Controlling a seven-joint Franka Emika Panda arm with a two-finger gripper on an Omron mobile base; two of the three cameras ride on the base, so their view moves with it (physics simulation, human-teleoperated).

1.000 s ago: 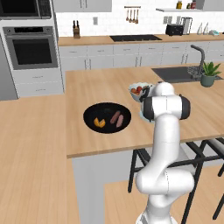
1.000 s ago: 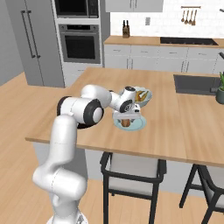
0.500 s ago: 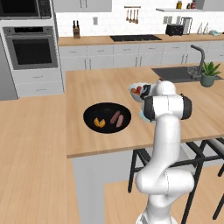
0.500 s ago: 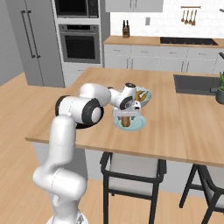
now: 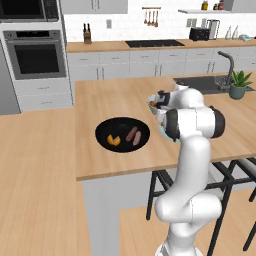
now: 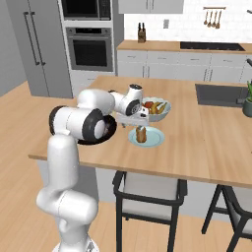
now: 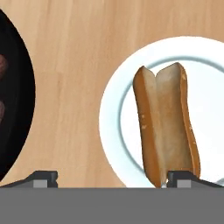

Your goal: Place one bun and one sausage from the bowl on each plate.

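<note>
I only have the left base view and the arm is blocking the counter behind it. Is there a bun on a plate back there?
Observer: Yes. In the right base view a golden-brown split bun is on the pale blue round plate.
Operator: Is the gripper gripping it?
Observer: No. The hand view shows the gripper open, its fingertips wide apart above the plate.
Operator: Any sausage on that plate?
Observer: None on the part I can see; the plate carries just the bun.
</note>
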